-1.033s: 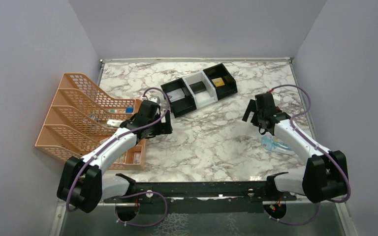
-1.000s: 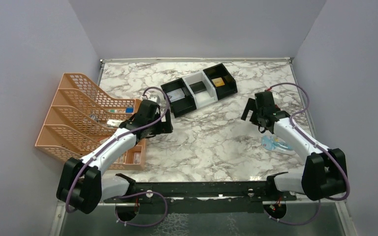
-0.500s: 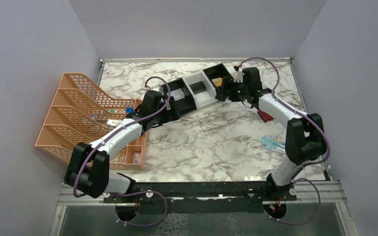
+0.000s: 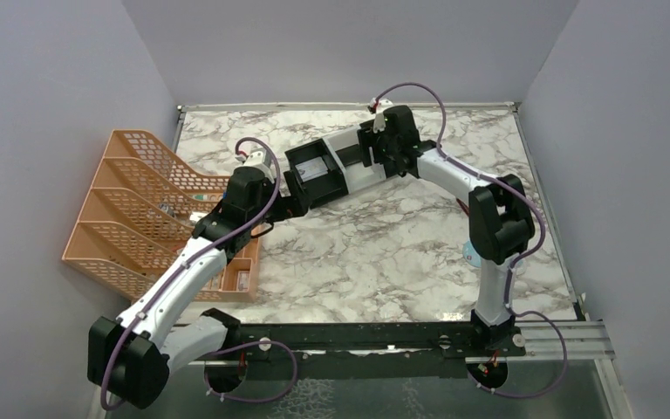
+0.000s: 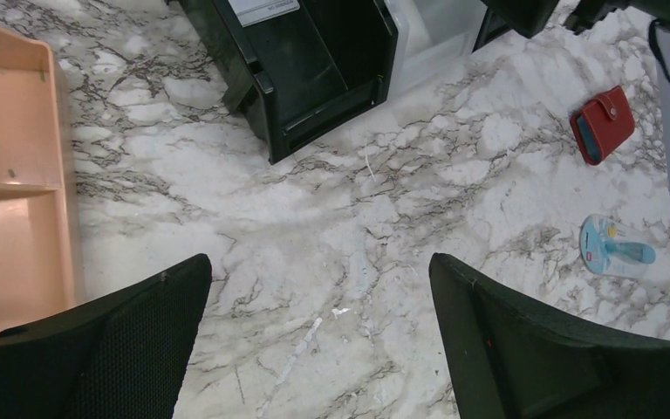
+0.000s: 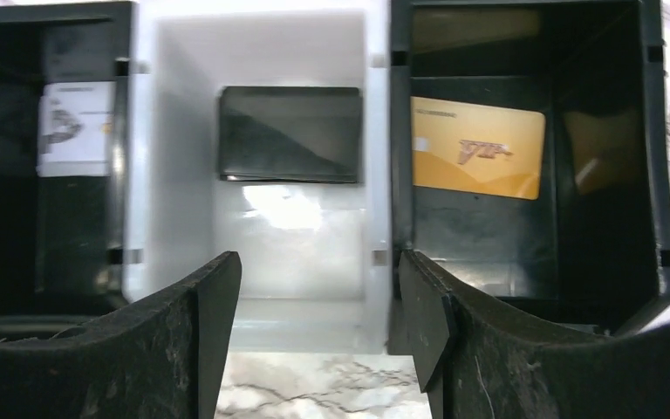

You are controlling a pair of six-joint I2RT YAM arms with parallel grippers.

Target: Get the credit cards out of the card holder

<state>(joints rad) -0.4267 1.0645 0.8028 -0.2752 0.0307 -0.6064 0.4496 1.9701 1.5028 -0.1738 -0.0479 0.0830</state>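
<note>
The dark-red card holder (image 5: pixel 602 122) lies folded on the marble, far from both grippers; in the top view the right arm hides it. Three credit cards lie in the black-and-white tray (image 6: pixel 379 175): a silvery-white card (image 6: pixel 74 129) in the left compartment, a black card (image 6: pixel 290 133) in the white middle one, a gold card (image 6: pixel 477 147) in the right one. My right gripper (image 6: pixel 316 262) is open and empty, above the tray's near edge (image 4: pixel 382 148). My left gripper (image 5: pixel 318 262) is open and empty over bare marble, beside the tray's left end (image 4: pixel 292 199).
An orange mesh rack (image 4: pixel 153 209) stands at the left, close to the left arm, and shows in the left wrist view (image 5: pixel 13 175). A clear light-blue packet (image 5: pixel 618 249) lies on the marble near the right edge. The tray (image 4: pixel 358 179) sits at the back middle.
My right arm has swung from the right side of the table up and left over the tray. My left arm has risen beside the tray's left end.
</note>
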